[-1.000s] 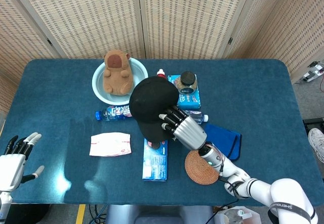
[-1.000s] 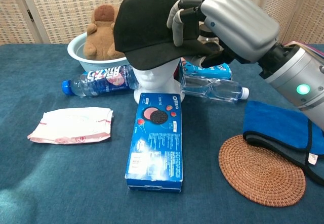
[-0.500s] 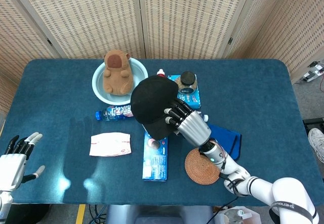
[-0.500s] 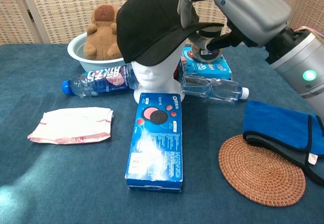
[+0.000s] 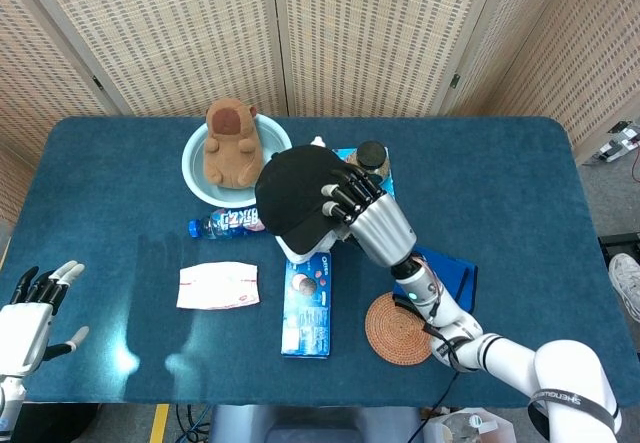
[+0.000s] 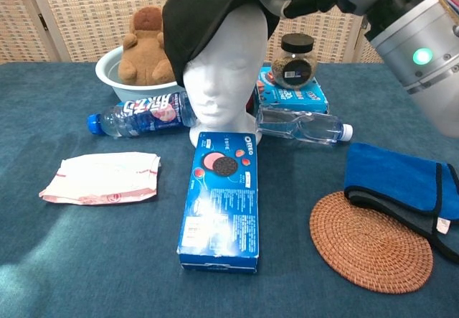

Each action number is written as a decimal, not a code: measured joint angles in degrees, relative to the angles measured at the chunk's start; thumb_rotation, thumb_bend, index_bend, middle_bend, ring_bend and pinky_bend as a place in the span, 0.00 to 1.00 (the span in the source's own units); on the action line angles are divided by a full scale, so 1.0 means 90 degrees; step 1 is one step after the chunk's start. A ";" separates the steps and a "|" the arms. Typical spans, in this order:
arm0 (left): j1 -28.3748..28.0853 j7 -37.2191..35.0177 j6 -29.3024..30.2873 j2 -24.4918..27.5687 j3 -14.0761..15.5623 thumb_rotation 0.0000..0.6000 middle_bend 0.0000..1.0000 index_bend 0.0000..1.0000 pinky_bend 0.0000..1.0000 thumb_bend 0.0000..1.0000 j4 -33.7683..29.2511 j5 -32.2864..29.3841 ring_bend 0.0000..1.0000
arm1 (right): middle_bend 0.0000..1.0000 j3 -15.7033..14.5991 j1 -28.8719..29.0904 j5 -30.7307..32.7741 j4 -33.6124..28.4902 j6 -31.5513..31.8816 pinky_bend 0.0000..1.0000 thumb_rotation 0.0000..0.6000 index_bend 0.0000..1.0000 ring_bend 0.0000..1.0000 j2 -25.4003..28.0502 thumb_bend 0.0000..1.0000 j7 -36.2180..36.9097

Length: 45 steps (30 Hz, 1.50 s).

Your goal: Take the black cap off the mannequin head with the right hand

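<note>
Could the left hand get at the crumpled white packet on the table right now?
Probably yes. The left hand hangs open and empty at the table's near-left edge, and only bare blue table lies between it and the white packet. The right hand, gripping the black cap, is well clear.

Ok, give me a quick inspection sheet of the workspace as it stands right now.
Surface: blue cloth-covered table.
Job's things: black cap tilted up, face of the white mannequin head uncovered, cap's far side hanging against the head.
Clutter: Oreo box in front of the head; two bottles lying flat; plush toy in a pale bowl; jar on a blue box; wrapper; wicker coaster; blue cloth.
Robot hands: right robot hand grips the cap; left robot hand holds nothing, fingers apart, at the table's near corner.
Cables: some on the floor at the far right edge.
Surroundings: woven folding screens behind.
</note>
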 measured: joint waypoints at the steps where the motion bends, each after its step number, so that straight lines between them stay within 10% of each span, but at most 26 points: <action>1: 0.0001 -0.0004 0.0003 0.0001 0.0001 1.00 0.12 0.13 0.00 0.19 0.0000 0.0002 0.12 | 0.42 0.0034 0.0036 0.0028 0.0008 -0.0017 0.24 1.00 0.77 0.24 -0.0003 0.45 -0.0008; 24: 0.0007 -0.0169 0.0003 0.0056 0.0010 1.00 0.12 0.13 0.00 0.19 0.0070 0.0003 0.12 | 0.42 0.0905 0.0711 0.0664 0.0782 0.0308 0.20 1.00 0.79 0.24 0.0011 0.45 0.0006; 45: -0.0034 -0.0240 -0.0028 -0.0001 0.0055 1.00 0.12 0.13 0.00 0.19 0.0133 0.0117 0.12 | 0.42 0.0421 -0.0879 0.0883 -0.0726 0.1107 0.20 1.00 0.79 0.24 0.1500 0.45 -0.0617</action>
